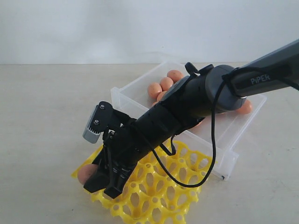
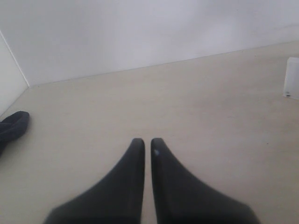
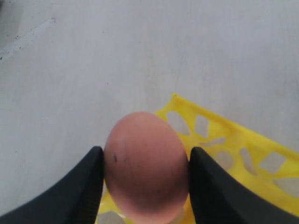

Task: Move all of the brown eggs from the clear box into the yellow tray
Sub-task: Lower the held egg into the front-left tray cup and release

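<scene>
- Right wrist view: the right gripper (image 3: pixel 145 150) has a brown egg (image 3: pixel 145 168) clamped between its two black fingers, one finger on each side of the shell. The jaws stand fairly wide, since the egg fills the whole gap.
- The egg has a tiny dark speck on one side.
- The egg is right over a corner of the yellow tray (image 3: pixel 243 140). It can't be told whether it's already seated in the cup or just above it (the bottom of the shell is cut off by the frame).
- In the exterior view the right arm (image 1: pixel 196 100) reaches across from the right side, and that corner turns out to be the tray's left one. The rest of the cups that show look bare.
- A black cable (image 1: pixel 212 154) loops down off the arm over the tray.
- The clear box (image 1: pixel 224 140) sits just behind the tray, toward the far edge of the tabletop (image 1: pixel 46 116).
- A cluster of brown eggs (image 1: pixel 166 84) is bunched in the box's far corner. One more peeks out to the right of the arm, and the arm hides the middle of the box.
- In the left wrist view the left gripper (image 2: pixel 146 142) hangs over bare tabletop with its fingers pinched nearly together. Only a thin slit shows between them, with nothing in it.
</scene>
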`<state>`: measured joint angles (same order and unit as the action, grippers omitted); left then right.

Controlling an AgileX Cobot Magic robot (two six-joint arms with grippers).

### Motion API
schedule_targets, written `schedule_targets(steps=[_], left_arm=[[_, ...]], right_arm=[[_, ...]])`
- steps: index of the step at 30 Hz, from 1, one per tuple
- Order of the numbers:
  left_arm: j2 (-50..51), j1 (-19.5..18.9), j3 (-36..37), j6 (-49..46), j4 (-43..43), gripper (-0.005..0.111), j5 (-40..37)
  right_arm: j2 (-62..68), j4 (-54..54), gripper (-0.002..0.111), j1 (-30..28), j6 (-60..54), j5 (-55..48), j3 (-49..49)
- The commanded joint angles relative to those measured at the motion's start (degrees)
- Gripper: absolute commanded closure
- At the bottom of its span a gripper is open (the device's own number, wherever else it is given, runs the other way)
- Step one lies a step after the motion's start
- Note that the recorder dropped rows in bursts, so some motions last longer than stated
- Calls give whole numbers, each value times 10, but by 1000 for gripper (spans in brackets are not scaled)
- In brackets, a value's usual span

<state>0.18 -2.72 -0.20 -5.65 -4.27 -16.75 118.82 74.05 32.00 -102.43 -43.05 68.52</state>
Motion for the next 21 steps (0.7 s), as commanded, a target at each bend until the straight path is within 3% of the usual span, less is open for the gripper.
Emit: schedule_targets(steps=[1,8,10,15,17,21], left_arm=[[-2,-1,2,5,-1,103,0],[-2,-1,2,5,-1,103,0],[-2,-1,2,5,-1,103,0],[-2,-1,2,5,-1,103,0],[-2,-1,2,5,-1,103,0],[-2,-1,2,5,-1,103,0]], right_arm=[[-1,-3,96,0,6,-1,1],[-1,-3,95,0,20,-6,1],[-1,2,87,0,20,-6,1],[-5,5,46,0,49,8,1],[-5,4,40,0,52,14,1],[-5,4,40,0,51,22,1]])
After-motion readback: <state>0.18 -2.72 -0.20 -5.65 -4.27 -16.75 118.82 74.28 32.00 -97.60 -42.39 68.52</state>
